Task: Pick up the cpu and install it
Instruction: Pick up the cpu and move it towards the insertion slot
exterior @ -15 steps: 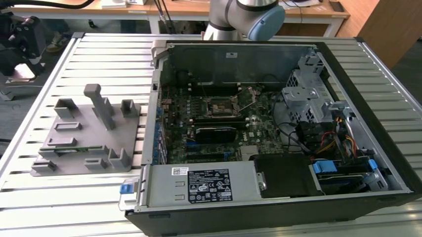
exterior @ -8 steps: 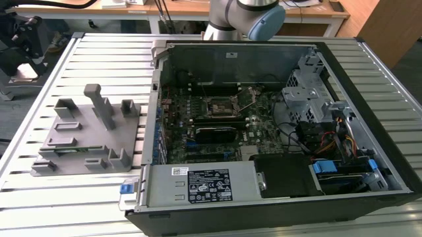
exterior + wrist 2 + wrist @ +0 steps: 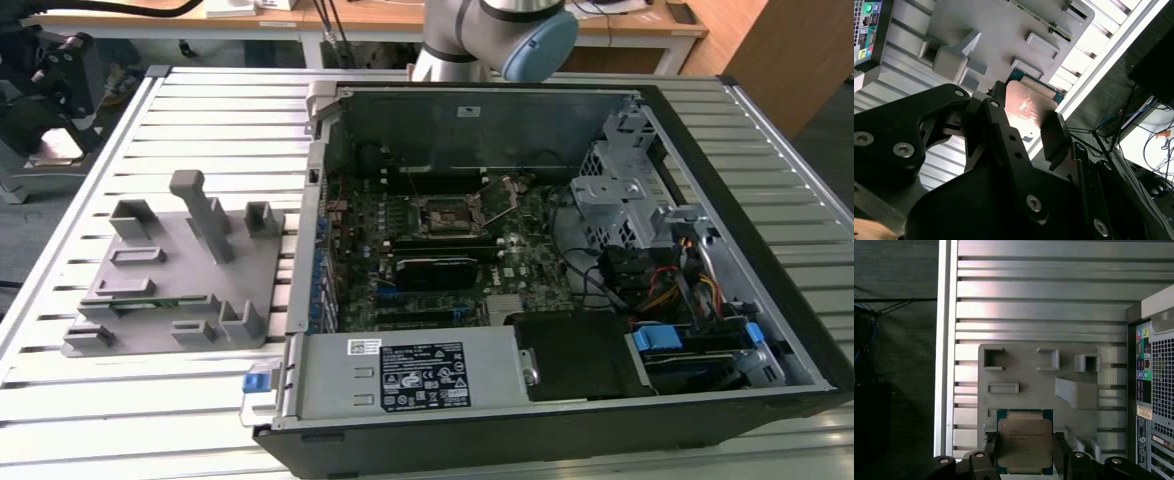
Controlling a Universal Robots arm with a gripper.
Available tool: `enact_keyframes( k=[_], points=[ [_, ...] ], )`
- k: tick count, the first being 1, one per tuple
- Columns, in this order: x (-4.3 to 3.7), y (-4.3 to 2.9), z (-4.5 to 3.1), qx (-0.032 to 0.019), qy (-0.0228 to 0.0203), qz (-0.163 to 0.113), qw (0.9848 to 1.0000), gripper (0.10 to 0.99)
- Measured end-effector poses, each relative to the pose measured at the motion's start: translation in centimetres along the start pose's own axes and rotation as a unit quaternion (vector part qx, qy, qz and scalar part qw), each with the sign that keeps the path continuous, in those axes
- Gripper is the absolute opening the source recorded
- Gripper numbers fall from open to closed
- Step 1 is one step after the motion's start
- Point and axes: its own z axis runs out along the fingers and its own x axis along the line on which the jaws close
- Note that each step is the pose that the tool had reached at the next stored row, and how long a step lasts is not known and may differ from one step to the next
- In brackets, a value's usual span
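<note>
The cpu [image 3: 1025,442], a flat square chip with a silver top and green rim, sits between the two black fingers [image 3: 1061,452] of my gripper [image 3: 1025,460], which is shut on its opposite edges. It hangs above the grey plastic fixture [image 3: 1024,370] and looks large against it. In the second wrist view the cpu [image 3: 1026,107] shows a pinkish sheen in the gripper [image 3: 1024,125]. In the exterior view the gripper [image 3: 54,120] is at the far left, with the cpu [image 3: 60,148] at its lower end. The black-framed socket [image 3: 441,215] lies in the open computer case [image 3: 747,200].
The grey fixture [image 3: 174,280], with upright blocks and a green strip on it, stands on the slatted metal table [image 3: 174,400] to the exterior view's left of the case. Inside the case are a drive cage [image 3: 621,185], cables and a power supply [image 3: 414,375]. The arm's base [image 3: 494,40] rises behind.
</note>
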Motion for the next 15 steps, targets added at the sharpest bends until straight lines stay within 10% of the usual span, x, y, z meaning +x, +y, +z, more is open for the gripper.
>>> enact_keyframes(
  k=[15],
  points=[
    [-1.05,0.0,-0.02,0.0,0.0,0.0,1.0,0.525]
  ],
)
